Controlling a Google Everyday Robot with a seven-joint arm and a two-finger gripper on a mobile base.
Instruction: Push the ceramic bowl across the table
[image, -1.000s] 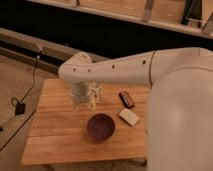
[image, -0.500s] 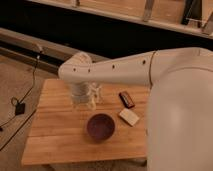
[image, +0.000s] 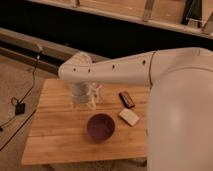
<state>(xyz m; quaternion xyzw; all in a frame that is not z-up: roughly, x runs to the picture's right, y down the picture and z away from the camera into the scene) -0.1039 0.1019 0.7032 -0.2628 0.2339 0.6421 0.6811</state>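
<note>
The dark maroon-brown ceramic bowl (image: 100, 127) sits upright on the light-wood plank table (image: 55, 132), right of its middle and toward the near edge. My white arm reaches in from the right across the far half of the table. Its gripper (image: 88, 101) hangs below the wrist, just behind and slightly left of the bowl, well above the tabletop. A small gap shows between the gripper and the bowl's far rim.
A dark rectangular packet (image: 127, 99) lies at the far right of the table. A pale flat block (image: 129, 117) lies right of the bowl. My arm's bulky body fills the right side. Black cables (image: 20, 107) run over the floor at left.
</note>
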